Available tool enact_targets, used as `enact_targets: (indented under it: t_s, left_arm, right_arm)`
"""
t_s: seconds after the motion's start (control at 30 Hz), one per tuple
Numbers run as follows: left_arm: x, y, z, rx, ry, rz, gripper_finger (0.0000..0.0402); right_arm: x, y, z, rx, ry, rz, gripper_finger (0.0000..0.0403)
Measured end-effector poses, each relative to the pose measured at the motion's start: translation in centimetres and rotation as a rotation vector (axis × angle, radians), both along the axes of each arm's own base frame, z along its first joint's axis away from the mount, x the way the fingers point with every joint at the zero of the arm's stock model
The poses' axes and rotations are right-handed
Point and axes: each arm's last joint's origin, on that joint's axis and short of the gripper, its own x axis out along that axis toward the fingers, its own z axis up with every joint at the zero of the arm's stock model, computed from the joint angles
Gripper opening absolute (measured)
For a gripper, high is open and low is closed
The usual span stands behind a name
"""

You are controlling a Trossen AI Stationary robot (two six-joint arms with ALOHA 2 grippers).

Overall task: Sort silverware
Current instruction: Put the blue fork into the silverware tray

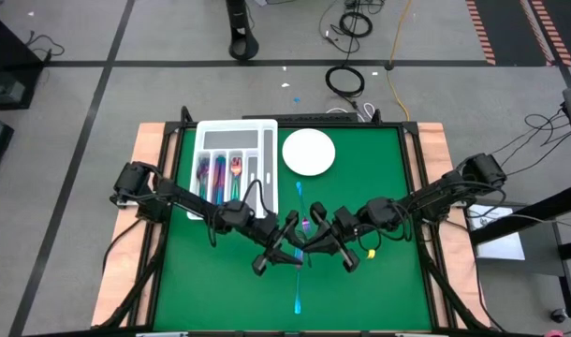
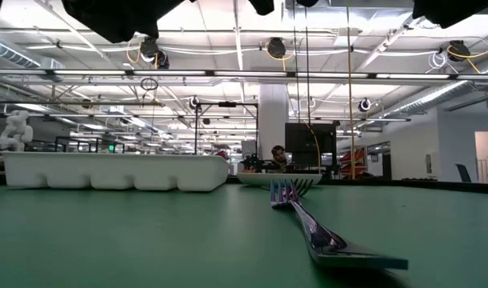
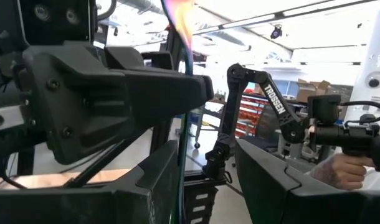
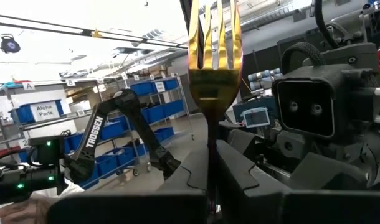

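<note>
Above the green table's (image 1: 360, 206) middle, both grippers meet. Right gripper (image 4: 210, 186): fingers closed tight on the handle of one gold-tinted fork (image 4: 215, 43), tines upright. Left gripper (image 3: 205, 180): fingers partly open, with that fork's thin handle between them; contact not discernible. Two more pieces lie on the table: one fork (image 2: 308, 220) near the front edge, one nearer the single white plate (image 1: 309, 152). One divided tray (image 1: 231, 164) holds at least three pieces.

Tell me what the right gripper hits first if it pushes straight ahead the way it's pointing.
Likely the left gripper: the right gripper, shut on a fork, faces it over mid-table. Depth is unclear.
</note>
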Motion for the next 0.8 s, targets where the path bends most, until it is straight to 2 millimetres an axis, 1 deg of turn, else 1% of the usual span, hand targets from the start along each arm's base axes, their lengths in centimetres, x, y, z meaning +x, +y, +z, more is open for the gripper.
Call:
enact_targets:
  t_s: [0.37, 0.47, 0.6, 0.8]
  left_arm:
    - [0.3, -0.09, 0.68, 0.0, -0.02, -0.014, 0.0159]
    - [0.3, -0.09, 0.67, 0.001, -0.019, -0.014, 0.0147]
    - [0.41, 0.09, 0.55, 0.004, -0.004, -0.005, 0.0111]
    - [0.61, 0.66, 0.4, 0.01, 0.011, 0.006, 0.0025]
  right_arm:
    - [0.09, -0.32, 0.04, 0.008, 0.0, -0.024, 0.0]
    - [0.09, -0.32, 0.06, 0.009, -0.002, -0.025, 0.0]
    - [0.12, -0.32, -0.03, 0.007, 0.008, -0.027, 0.0]
    - [0.14, -0.33, -0.09, 0.006, 0.013, -0.031, 0.0]
